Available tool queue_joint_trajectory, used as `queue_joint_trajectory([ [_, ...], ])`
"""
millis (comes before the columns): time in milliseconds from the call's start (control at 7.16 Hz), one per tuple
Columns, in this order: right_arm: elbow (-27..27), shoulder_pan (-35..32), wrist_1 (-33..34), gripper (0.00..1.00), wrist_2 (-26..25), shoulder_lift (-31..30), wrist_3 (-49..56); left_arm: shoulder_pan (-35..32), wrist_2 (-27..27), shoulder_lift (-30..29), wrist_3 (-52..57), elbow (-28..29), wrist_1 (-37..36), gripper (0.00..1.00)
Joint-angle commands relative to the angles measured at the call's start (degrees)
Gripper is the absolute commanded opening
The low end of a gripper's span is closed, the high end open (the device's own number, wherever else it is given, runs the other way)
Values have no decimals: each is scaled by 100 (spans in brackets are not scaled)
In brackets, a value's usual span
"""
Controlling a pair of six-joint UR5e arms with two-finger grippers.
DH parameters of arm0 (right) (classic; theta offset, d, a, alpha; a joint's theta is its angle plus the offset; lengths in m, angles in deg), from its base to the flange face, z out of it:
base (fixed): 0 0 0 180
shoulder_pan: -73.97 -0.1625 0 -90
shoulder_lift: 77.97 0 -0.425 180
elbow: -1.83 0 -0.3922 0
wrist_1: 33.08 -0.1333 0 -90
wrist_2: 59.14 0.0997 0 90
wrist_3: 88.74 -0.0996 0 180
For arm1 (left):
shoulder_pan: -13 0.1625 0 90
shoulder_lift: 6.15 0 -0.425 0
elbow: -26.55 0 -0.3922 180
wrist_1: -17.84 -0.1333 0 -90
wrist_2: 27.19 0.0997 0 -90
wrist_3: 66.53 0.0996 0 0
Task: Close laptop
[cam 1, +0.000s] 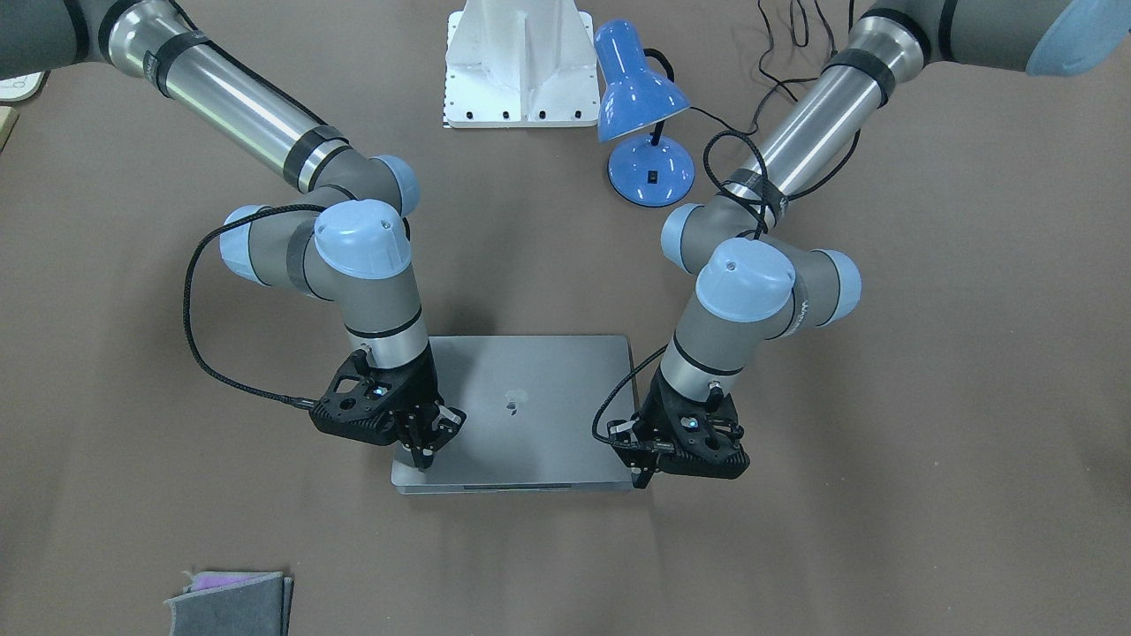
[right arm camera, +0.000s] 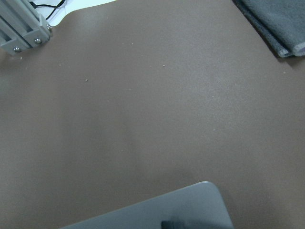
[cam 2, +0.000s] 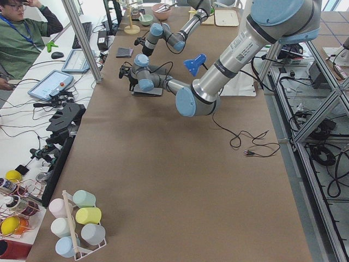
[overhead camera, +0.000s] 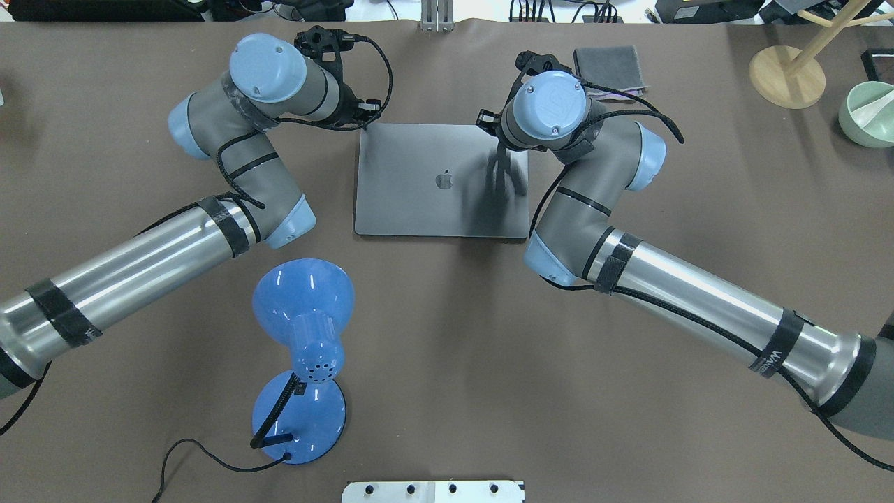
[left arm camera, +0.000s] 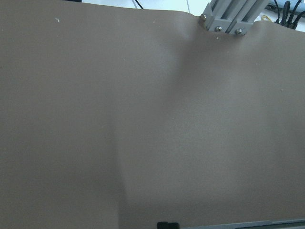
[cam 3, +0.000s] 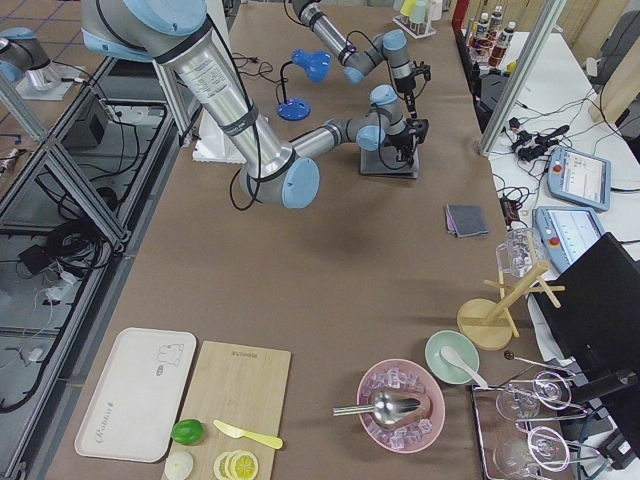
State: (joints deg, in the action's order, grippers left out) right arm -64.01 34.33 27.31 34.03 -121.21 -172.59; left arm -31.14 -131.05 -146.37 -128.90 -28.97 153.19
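The space-grey laptop (cam 1: 548,415) lies nearly shut and flat on the brown table, its lid and dark apple logo facing up (overhead camera: 419,202). My right gripper (cam 1: 421,459) stands on the lid near the corner at the operators' side, fingers together, holding nothing. My left gripper (cam 1: 642,477) points down at the laptop's opposite corner on that same edge, touching or just beside it, fingers together as far as I can see. The right wrist view shows a rounded lid corner (right arm camera: 157,212). The left wrist view shows only a thin strip of the laptop's edge (left arm camera: 248,224).
A blue desk lamp (overhead camera: 300,314) with its cable stands on the robot's side of the laptop. A grey felt pouch (overhead camera: 607,64) lies beyond the right gripper. A wooden stand (overhead camera: 786,77) and a green bowl (overhead camera: 869,115) are far right. The white robot base (cam 1: 521,62) is behind.
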Motion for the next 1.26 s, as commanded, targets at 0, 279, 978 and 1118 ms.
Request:
queue_joint_trajectory([
  [0, 168, 26, -1, 0, 0, 79, 0, 45, 32, -5, 102, 85, 0, 0],
  [279, 203, 44, -1, 0, 0, 79, 9, 133, 32, -40, 103, 94, -9, 0],
  [978, 238, 44, -1, 0, 9, 79, 26, 195, 155, -49, 103, 146, -18, 0],
  [1118, 238, 44, -1, 0, 17, 79, 35, 195, 164, -49, 103, 155, -9, 0],
])
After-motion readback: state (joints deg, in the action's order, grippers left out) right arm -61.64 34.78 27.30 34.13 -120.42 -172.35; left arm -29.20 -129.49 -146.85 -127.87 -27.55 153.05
